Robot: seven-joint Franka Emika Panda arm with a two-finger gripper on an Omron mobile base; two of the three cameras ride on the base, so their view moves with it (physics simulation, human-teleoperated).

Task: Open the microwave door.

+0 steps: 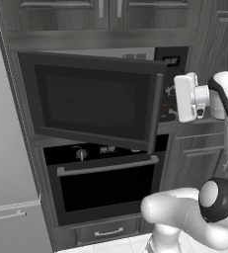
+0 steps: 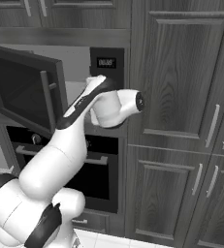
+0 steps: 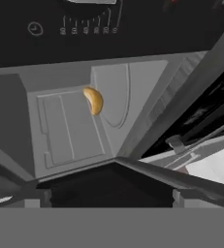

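You have the microwave door (image 1: 93, 101) swung partly out at left, its handle (image 1: 156, 111) just beside your hand (image 1: 184, 97); whether the fingers are spread I cannot tell; push the inner face steadily outward.

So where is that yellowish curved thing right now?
The yellowish curved food item lies inside the microwave's pale interior, near the middle of the hand view, below the black control strip.
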